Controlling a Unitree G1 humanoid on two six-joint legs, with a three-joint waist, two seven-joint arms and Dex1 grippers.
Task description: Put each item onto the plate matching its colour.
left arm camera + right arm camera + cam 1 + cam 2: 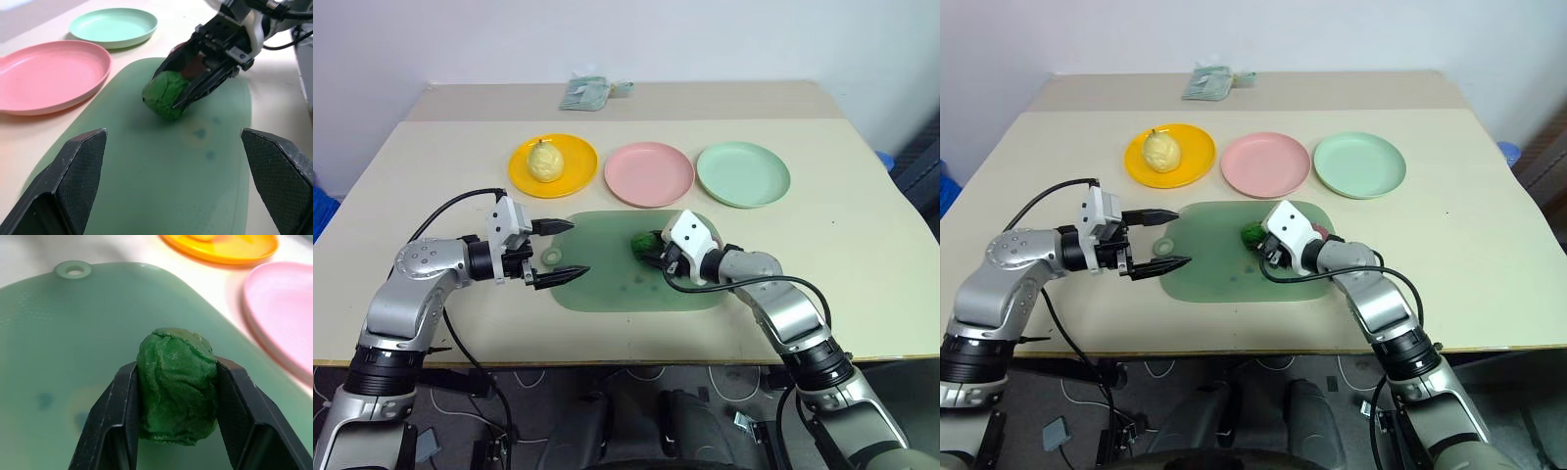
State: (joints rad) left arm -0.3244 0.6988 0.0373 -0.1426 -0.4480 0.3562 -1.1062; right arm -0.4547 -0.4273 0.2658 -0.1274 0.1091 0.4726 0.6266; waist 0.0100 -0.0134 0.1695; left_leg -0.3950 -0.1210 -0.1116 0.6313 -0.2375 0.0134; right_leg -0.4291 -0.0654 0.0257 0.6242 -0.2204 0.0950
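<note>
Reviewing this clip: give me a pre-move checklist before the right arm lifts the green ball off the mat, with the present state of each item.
1. Right gripper shut on the bumpy dark green toy ball, a finger on each side: ok.
2. Ball sits between the fingertips: ok.
3. Pale mint green round plastic plate bare and ready: ok.
4. Left gripper open, apart from the ball: ok.
5. Pale yellow pear-like toy fruit already on the yellow-orange plate: ok.
6. Dark red-purple toy ball beside the right gripper, touching or not: cannot tell.
</note>
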